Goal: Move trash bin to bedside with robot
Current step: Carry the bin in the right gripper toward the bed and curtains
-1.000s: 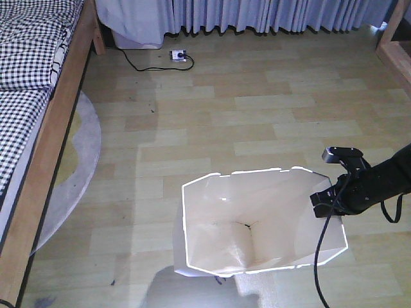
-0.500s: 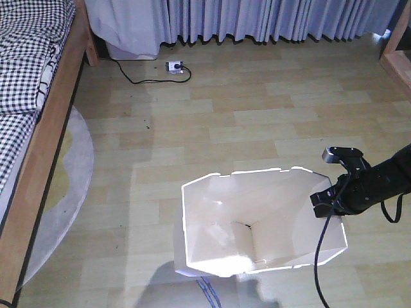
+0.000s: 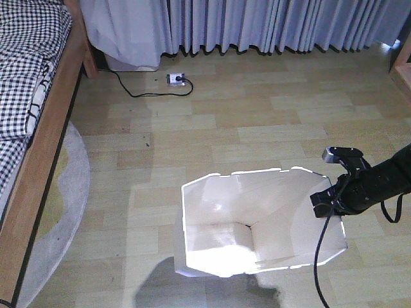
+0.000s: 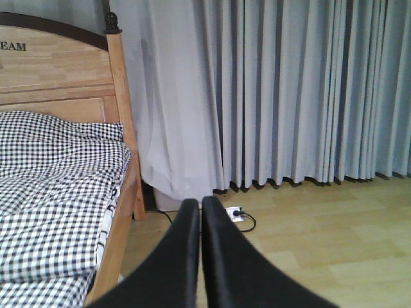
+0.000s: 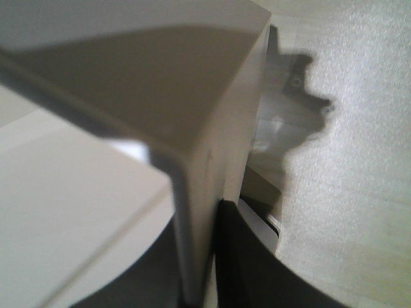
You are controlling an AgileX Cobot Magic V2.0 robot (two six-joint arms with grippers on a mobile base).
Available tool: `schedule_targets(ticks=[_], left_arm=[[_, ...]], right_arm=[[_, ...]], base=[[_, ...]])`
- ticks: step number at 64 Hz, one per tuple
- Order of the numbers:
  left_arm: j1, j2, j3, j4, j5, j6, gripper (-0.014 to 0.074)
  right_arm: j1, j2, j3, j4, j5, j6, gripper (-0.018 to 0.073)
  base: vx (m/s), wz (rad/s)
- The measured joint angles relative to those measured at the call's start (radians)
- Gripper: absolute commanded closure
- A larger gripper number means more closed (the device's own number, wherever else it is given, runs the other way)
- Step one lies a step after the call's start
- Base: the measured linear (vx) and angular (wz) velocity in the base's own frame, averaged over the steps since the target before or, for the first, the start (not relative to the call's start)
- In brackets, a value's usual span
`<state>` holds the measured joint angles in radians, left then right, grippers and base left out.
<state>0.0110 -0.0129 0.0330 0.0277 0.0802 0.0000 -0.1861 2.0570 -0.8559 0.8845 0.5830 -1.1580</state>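
Observation:
The white trash bin (image 3: pixel 257 218) hangs low in the front view, open top towards the camera. My right gripper (image 3: pixel 331 199), on a black arm with a grey-topped camera and a trailing cable, is shut on the bin's right rim. In the right wrist view the bin wall (image 5: pixel 192 167) sits between the black jaws of that gripper (image 5: pixel 200 247). The bed (image 3: pixel 29 70), with checkered bedding and a wooden frame (image 3: pixel 45 160), runs along the left edge, well apart from the bin. My left gripper (image 4: pixel 200 212) is shut and empty, pointing level towards the curtains.
Grey curtains (image 3: pixel 257 25) hang along the far wall. A white power strip (image 3: pixel 176 79) with a black cable lies on the wooden floor near them. A round pale rug (image 3: pixel 61 205) lies beside the bed. A wooden furniture edge (image 3: pixel 401 64) shows at the far right.
The floor, power strip and curtains have slid down the front view and the bed has shifted left. The bin and right gripper keep the same place in the frame.

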Motion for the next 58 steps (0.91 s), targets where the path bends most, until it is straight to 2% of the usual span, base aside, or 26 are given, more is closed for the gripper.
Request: schedule_targets(ticks=[58], left_arm=[[0.0, 0.0, 0.0, 0.0, 0.0, 0.0, 0.0603]], right_arm=[[0.0, 0.0, 0.0, 0.0, -0.001, 0.0, 0.0563]], base=[[0.26, 0.03]])
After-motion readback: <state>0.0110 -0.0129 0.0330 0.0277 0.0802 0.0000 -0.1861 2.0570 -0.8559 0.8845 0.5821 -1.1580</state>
